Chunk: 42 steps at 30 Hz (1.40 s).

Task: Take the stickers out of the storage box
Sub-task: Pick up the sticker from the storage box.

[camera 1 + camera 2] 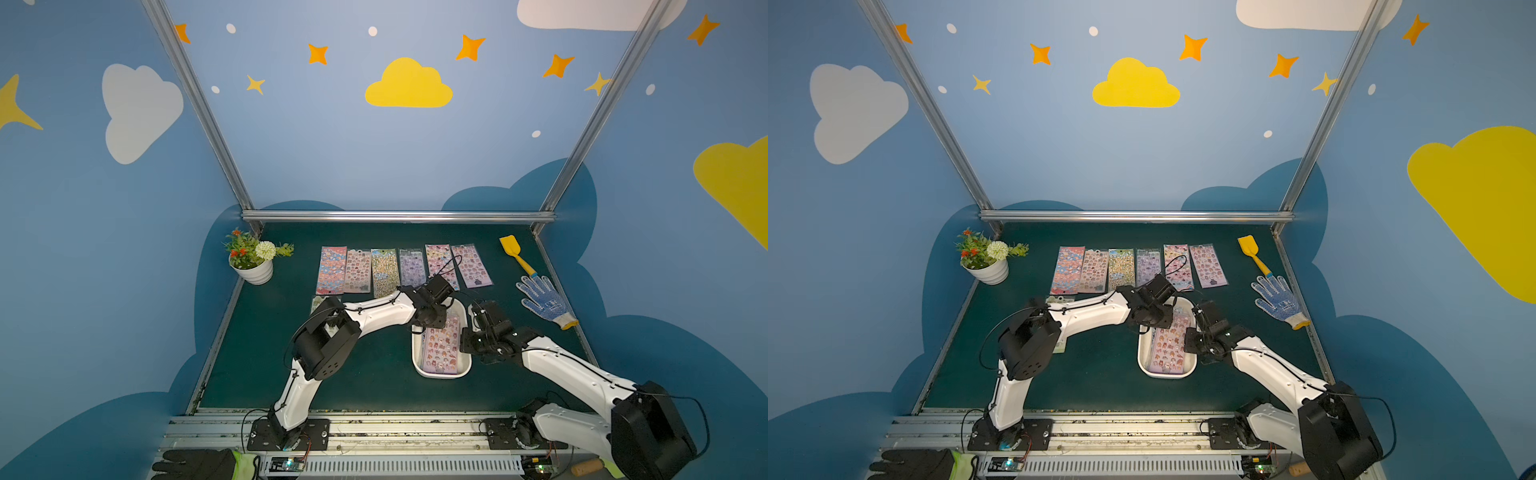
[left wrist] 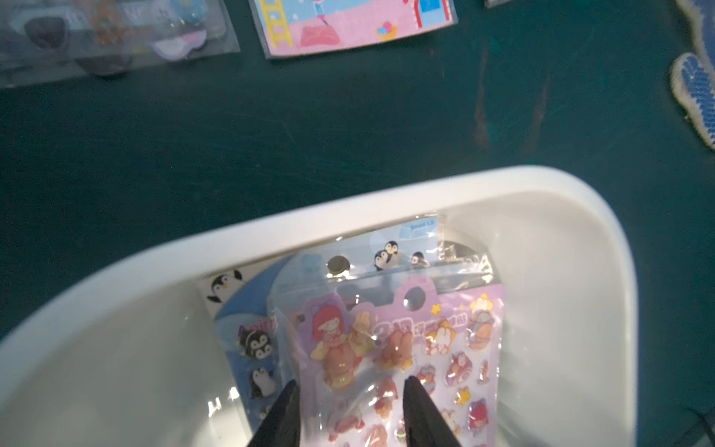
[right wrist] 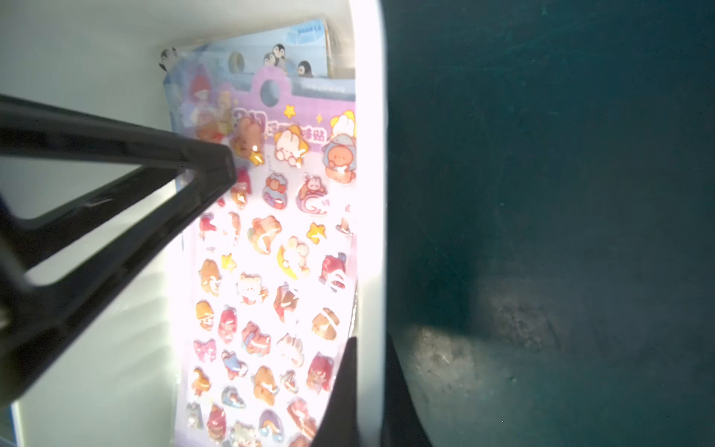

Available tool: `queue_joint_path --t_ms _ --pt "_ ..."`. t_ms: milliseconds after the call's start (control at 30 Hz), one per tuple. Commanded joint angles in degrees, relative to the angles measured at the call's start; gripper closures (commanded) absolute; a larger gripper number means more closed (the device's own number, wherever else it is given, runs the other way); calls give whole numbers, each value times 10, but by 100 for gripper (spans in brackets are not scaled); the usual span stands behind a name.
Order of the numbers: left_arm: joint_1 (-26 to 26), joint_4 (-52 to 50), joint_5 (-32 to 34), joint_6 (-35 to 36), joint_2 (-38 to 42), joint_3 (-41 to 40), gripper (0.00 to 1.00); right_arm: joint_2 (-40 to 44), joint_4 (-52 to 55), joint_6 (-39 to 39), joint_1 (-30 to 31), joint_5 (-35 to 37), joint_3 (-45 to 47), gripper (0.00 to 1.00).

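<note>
The white storage box (image 1: pixel 440 374) (image 1: pixel 1167 374) sits on the green mat right of centre. Inside it lie stickers. On top is a purple sheet (image 1: pixel 442 351) (image 2: pixel 445 348) (image 3: pixel 271 271) of small cartoon figures, and a blue penguin sheet (image 2: pixel 247 329) (image 3: pixel 294 46) lies beneath it. My left gripper (image 1: pixel 445 322) (image 2: pixel 352 410) reaches down into the box's far end, jaws apart, tips on the top sheet. My right gripper (image 1: pixel 464 347) (image 3: pixel 369 391) is shut on the box's right rim (image 3: pixel 369 193), one finger inside and one outside. Several more sheets (image 1: pixel 407 268) lie in a row behind the box.
A further sheet (image 1: pixel 320 301) shows partly under the left arm. A white flower pot (image 1: pixel 255 270) stands at back left. A yellow toy shovel (image 1: pixel 515 251) and a blue-dotted glove (image 1: pixel 544 299) lie at back right. A black glove (image 1: pixel 199 463) rests on the front rail.
</note>
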State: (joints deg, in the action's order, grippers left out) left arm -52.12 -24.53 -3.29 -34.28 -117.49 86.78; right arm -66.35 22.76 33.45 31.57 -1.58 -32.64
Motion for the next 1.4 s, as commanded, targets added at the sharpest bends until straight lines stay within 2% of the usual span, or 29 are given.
queue_joint_path --t_ms 0,500,733,1167,1367 --pt "0 23 -15 4 39 -15 62 -8 -29 -3 -3 -10 -7 100" --pt "0 47 -42 4 68 -31 76 -24 -23 -14 -5 -21 -21 100" --pt "0 35 -38 5 62 -21 82 -16 -19 -12 -5 -17 -24 100" --pt "1 41 -34 7 101 -38 96 -16 -9 -13 -6 -12 -27 100" --pt "1 39 -31 7 125 -44 96 -16 -8 -14 -6 -16 -29 100"
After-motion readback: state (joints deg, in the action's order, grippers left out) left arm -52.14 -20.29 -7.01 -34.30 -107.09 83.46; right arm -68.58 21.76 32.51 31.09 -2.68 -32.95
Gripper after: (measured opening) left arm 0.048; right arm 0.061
